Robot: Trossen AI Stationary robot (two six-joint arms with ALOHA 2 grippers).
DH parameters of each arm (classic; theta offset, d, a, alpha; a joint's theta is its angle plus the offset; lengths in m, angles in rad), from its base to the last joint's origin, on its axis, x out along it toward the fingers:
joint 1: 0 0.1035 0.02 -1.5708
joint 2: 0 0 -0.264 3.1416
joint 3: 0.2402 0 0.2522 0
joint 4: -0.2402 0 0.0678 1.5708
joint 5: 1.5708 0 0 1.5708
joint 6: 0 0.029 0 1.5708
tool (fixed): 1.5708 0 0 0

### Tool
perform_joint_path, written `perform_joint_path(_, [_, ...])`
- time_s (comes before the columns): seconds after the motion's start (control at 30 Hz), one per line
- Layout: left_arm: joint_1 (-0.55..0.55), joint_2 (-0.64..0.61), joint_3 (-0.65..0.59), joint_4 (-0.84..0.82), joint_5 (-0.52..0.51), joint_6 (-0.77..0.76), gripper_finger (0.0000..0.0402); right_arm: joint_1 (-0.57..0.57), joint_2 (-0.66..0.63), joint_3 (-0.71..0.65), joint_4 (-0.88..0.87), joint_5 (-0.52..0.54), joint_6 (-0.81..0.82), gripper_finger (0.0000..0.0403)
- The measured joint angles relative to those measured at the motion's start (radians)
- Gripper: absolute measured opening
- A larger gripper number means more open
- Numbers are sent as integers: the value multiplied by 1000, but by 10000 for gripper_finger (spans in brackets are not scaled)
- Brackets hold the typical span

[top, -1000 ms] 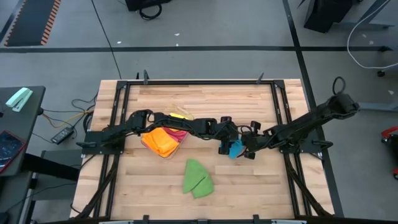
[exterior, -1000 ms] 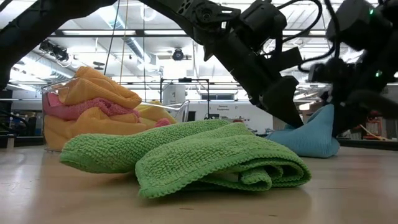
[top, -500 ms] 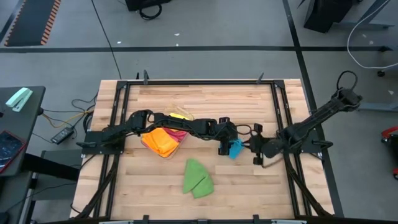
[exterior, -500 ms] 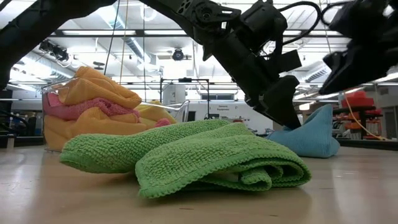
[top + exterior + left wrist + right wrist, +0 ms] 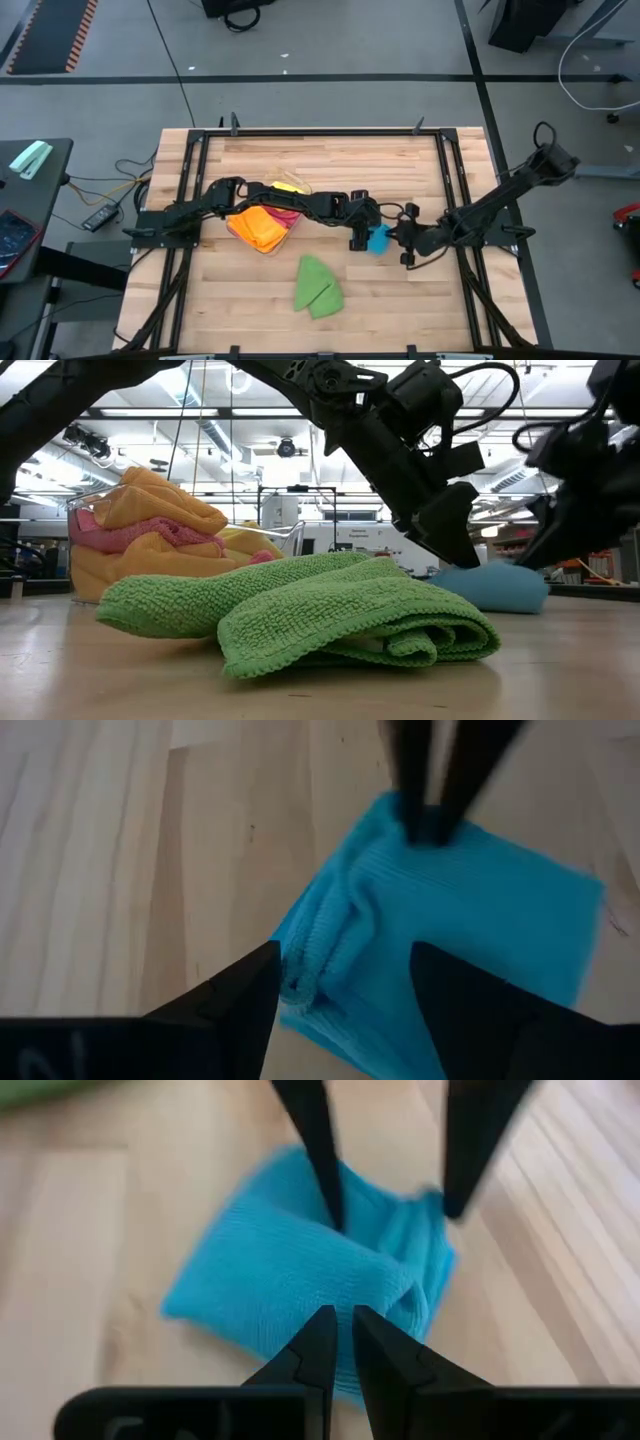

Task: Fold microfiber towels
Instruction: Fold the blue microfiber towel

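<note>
Blue microfiber towel (image 5: pixel 378 239) lies bunched on the wooden table (image 5: pixel 330 180), right of centre. Left gripper (image 5: pixel 358 240) spread wide over its edge; right gripper (image 5: pixel 405 243) nearly closed, tips at the cloth, most likely holding it.

Folded green towel (image 5: pixel 330 615) lying foremost on desk (image 5: pixel 560 680). Blue towel (image 5: pixel 492 588) bunched behind, between two dark arms. Orange and pink towels (image 5: pixel 150 535) heaped in clear tub (image 5: pixel 85 505).

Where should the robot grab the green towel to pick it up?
Probably the green towel is best taken from above by its outer rounded folded edge, which sits thick and raised off the table, with nothing beside it.
</note>
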Motion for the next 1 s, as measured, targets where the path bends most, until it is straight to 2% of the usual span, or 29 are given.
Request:
perform_joint_path(0.27, [-10,-39,61,-128,1,9,231,-21,70,-4,9,-7,45,48])
perform_joint_path(0.37, [-31,-47,90,-172,47,9,231,-21,70,-4,11,-7,45,48])
perform_joint_path(0.47, [-59,-45,87,-162,114,19,228,-21,70,-4,12,-7,45,48])
perform_joint_path(0.63, [-75,-11,84,-158,118,50,215,-21,70,-4,19,-7,46,48])
perform_joint_path(0.8, [-45,23,89,-80,114,50,200,-21,70,-4,22,-10,45,48])
perform_joint_path(0.9, [-16,31,84,-104,126,28,196,-21,70,-4,21,-27,41,48])
perform_joint_path(1.0, [14,50,87,-103,226,9,204,-21,70,-4,18,-42,43,48])
